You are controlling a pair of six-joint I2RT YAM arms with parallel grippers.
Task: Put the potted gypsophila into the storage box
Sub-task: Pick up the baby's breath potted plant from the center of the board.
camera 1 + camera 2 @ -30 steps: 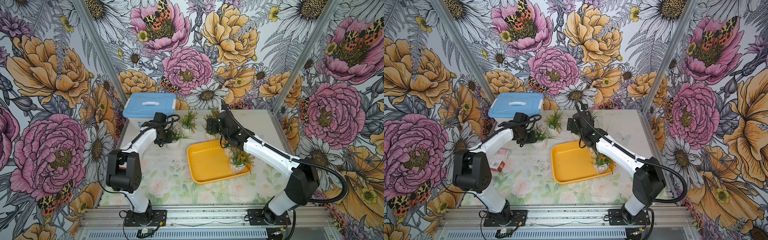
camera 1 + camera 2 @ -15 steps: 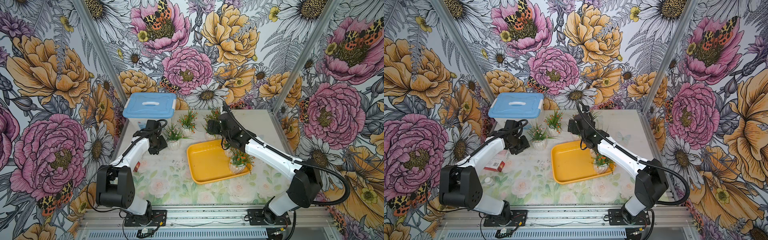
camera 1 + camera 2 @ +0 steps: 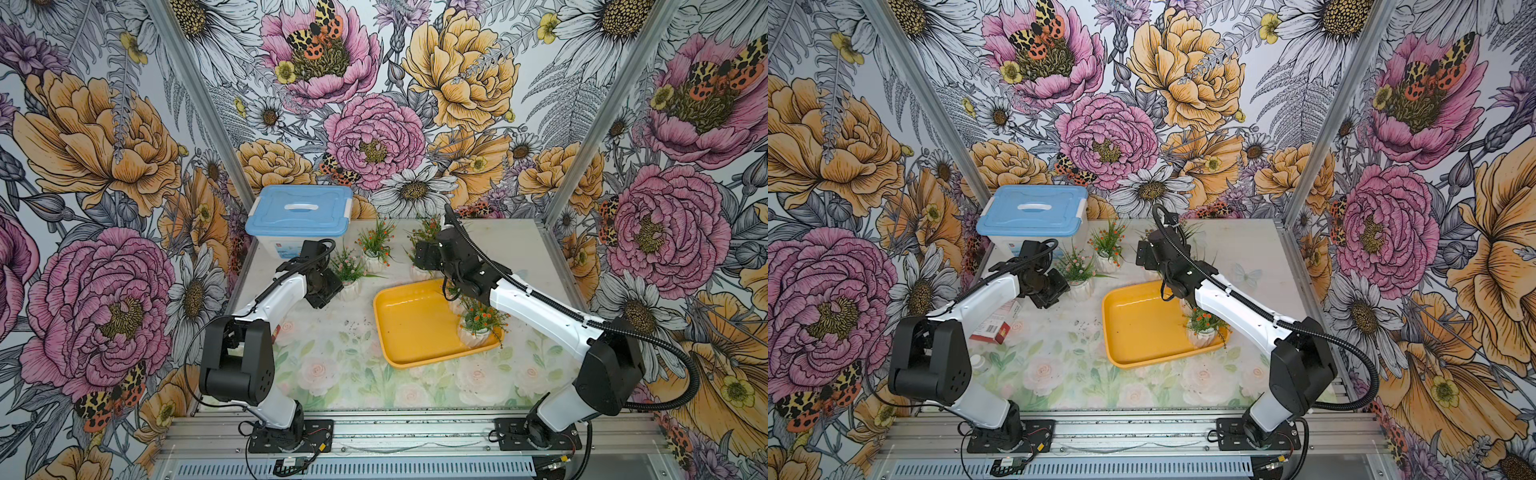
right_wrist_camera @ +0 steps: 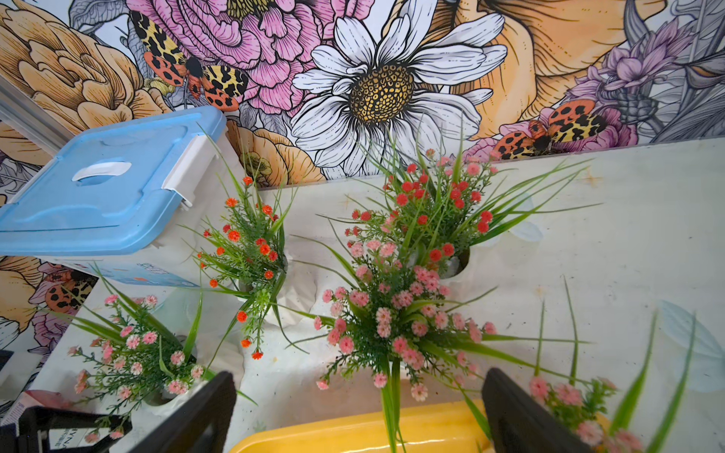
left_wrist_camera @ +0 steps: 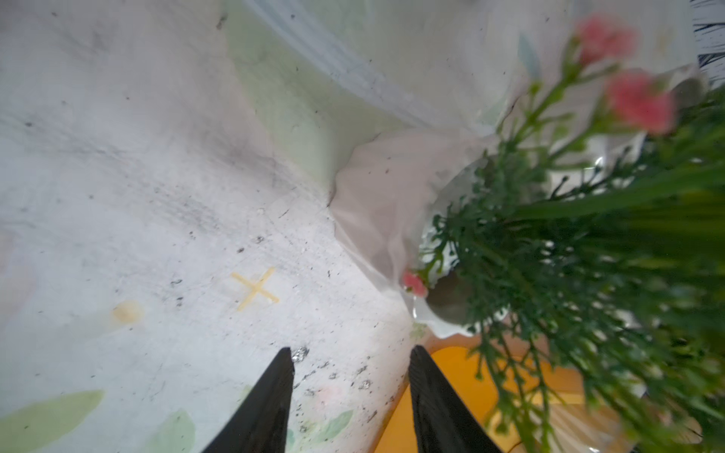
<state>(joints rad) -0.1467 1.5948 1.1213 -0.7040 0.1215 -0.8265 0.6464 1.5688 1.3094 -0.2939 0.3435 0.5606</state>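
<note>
while left gripper (image 5: 351, 353) and right gripper (image 4: 359, 376) gape empty | step: pre-grasp | next: left clamps nearest potted gypsophila (image 3: 349, 276) for storage box (image 3: 411, 328)

Both top views are bright and evenly lit, and the light is soft and seems to come from above. Shadows on the tabletop (image 3: 332, 357) are pale and have no hard border. The floor of the storage box (image 3: 409, 332) carries only a weak sheen. The metal posts (image 3: 203, 104) lean outward toward the picture edges, as a wide lens makes them.

In the left wrist view the potted gypsophila (image 5: 569, 255) close to the lens is blurred and its pink blossoms are smeared. The tabletop behind stays rather sharp, and the left claw (image 5: 351, 361) is almost a black silhouette.

The right wrist view is bright and sharp in the middle. Only the blossoms closest to the lens go soft.
</note>
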